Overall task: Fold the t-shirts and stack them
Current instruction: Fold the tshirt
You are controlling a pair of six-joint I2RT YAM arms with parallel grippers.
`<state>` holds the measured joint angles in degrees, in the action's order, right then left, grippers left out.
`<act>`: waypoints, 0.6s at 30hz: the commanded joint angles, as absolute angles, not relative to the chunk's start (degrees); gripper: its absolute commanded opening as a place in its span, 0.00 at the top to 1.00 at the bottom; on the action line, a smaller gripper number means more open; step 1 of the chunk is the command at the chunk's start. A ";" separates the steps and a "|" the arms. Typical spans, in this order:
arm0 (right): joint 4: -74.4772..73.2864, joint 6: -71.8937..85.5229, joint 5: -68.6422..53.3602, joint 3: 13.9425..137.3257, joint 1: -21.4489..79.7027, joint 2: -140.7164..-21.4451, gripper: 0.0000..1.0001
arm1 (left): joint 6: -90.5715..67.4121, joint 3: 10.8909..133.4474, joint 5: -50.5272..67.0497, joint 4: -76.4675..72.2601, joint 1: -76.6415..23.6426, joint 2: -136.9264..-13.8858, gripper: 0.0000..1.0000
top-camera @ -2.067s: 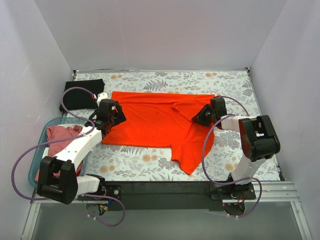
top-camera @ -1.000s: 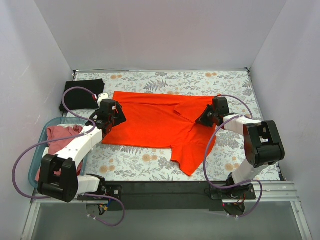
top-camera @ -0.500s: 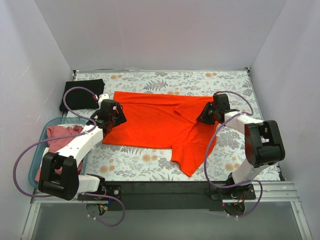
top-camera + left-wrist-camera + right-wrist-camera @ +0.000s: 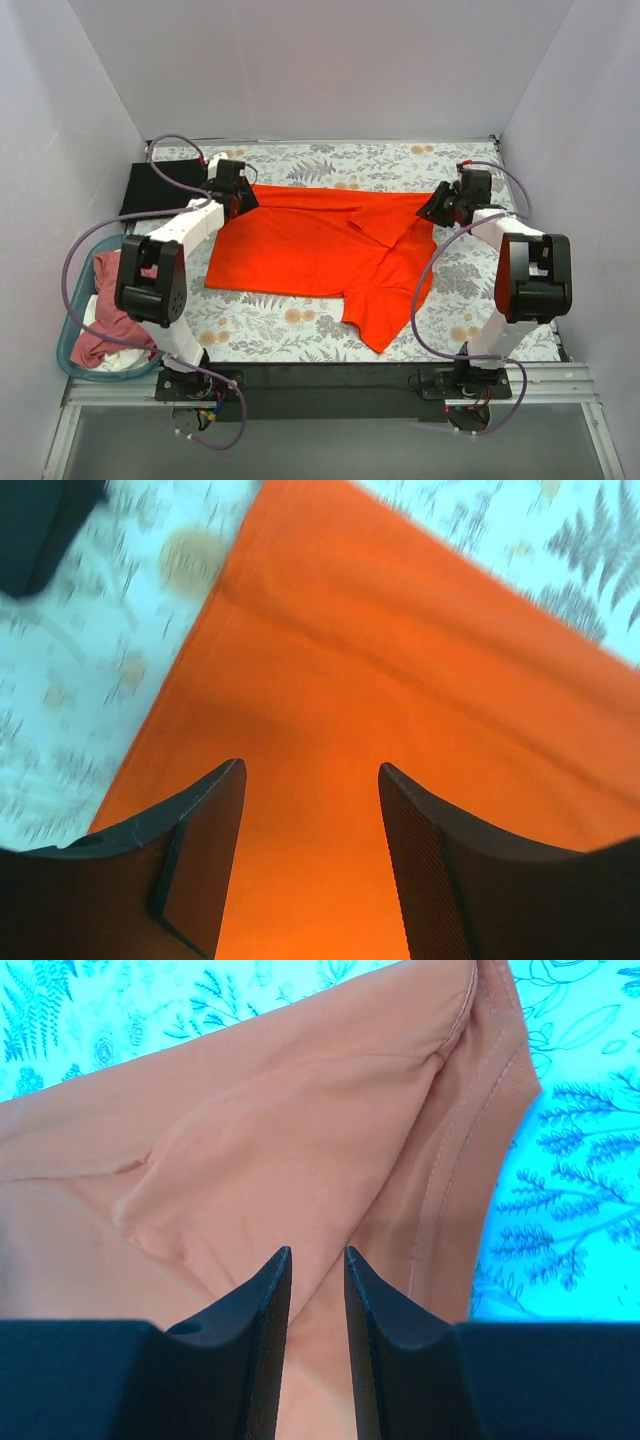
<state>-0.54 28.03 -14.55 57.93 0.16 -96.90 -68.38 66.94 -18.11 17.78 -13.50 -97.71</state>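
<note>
A bright orange-red t-shirt (image 4: 300,250) lies spread on the floral tabletop, its right sleeve folded inward and one flap hanging toward the near edge. My left gripper (image 4: 240,196) hovers over the shirt's far left corner, open, with only orange cloth (image 4: 400,680) showing between its fingers (image 4: 205,820). Over the far right corner, my right gripper (image 4: 433,210) stands open by a narrow gap above the folded sleeve (image 4: 250,1140), which looks salmon in that view. A folded black t-shirt (image 4: 160,186) rests at the far left. A dusty pink t-shirt (image 4: 125,275) sits in the basket.
The teal plastic basket (image 4: 68,335) stands at the left table edge beside the left arm, holding pink and white cloth. Grey walls close in the table on three sides. Floral cloth (image 4: 280,320) shows along the near edge and at the far right.
My left gripper swung from the shirt's left edge up to its far left corner. The right gripper moved back to the far right corner with its jaws still slightly open.
</note>
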 commanded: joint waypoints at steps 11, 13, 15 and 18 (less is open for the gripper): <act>5.27 25.40 -24.17 68.55 -3.69 -112.84 0.66 | -63.72 90.52 -23.02 18.46 -11.16 -121.89 0.48; 5.27 25.40 -24.17 69.43 -4.83 -115.03 0.66 | -63.63 91.49 -23.03 19.33 -10.99 -123.22 0.48; 5.19 25.31 -23.82 70.40 -5.88 -116.71 0.66 | -63.98 91.84 -21.98 19.69 -10.90 -124.62 0.48; 5.01 24.61 -22.94 74.25 -7.55 -120.66 0.66 | -64.77 92.72 -18.99 20.21 -10.99 -126.12 0.48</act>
<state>4.23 26.59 -24.67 70.89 -5.78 -117.32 -64.73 90.74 -20.40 18.65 -11.33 -125.19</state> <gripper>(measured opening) 0.337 0.523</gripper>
